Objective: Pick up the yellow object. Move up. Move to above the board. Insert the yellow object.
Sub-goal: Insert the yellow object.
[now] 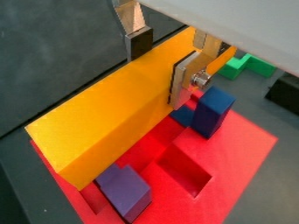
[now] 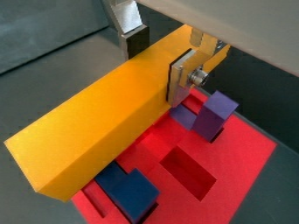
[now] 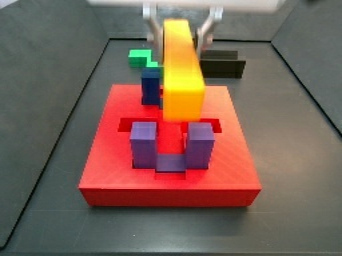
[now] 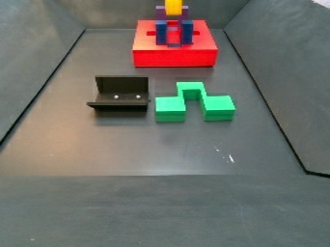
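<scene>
1. While the yellow bar (image 1: 111,114) hangs over the red board (image 1: 239,153) in a wrist view, the gripper (image 1: 163,57) is clamped across it near its middle, a silver finger (image 1: 184,80) pressed flat on its side. To my eye the step in hand is the insertion, and it wants a straight, slow drop: square the bar's long edges with the slot (image 1: 187,171) first, since any twist would catch it on the blue post (image 1: 212,112) or the purple post (image 1: 126,192).

2. Seen through a wrist view, the gripper (image 2: 162,54) grasps the yellow bar (image 2: 100,127), whose near end juts well past the board (image 2: 239,166). That long overhang could tilt it, so I would keep the grip firm until the bar is seated. The bar is plain, smooth and sharp-cornered, orange on its broad face and paler along the narrow edge.

3. From a side view, the yellow bar (image 3: 182,72) runs away from the camera above the board (image 3: 167,180), held by the gripper (image 3: 179,22), with the two upright posts (image 3: 144,142) just below its near end. The gap between them looks like the channel to aim for, though I cannot tell how far the bar is above them.

4. From a side view, the board (image 4: 175,53) sits far back on the grey surface (image 4: 154,183), the yellow bar (image 4: 172,9) a small patch above it. The gripper is out of frame here. A green block (image 4: 194,102) and the dark fixture (image 4: 119,95) lie well apart from the work.
</scene>
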Motion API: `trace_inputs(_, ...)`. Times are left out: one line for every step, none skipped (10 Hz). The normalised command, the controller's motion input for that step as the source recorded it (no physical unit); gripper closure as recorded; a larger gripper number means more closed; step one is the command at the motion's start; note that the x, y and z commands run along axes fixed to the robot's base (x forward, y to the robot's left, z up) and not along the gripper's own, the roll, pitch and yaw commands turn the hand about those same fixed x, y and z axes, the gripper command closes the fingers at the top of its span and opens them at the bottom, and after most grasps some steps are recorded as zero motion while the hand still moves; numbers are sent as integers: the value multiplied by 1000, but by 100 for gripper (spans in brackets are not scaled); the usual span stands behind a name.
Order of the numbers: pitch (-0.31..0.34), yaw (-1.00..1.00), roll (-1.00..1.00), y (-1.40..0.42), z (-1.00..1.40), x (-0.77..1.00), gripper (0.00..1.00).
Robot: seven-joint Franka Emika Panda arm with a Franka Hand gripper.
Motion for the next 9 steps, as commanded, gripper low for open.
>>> trace_inputs(21,-94,213,-177,-129,-117,100)
trace_inputs(21,-163,211,-131,-74,-94,100)
trace_inputs(0,-111,186,-120,-54,-71,100)
trace_inputs(0,-6,184,-54,-91,0,100)
trace_inputs(3,0,210,-9,-129,0,100)
trace_inputs(40,0,253,0,-157,157,100)
trace_inputs(57,0,251,0,-151,183,100)
trace_inputs(60,0,216,0,-126,160,100)
trace_inputs(66,0,179,0,-74,226,100)
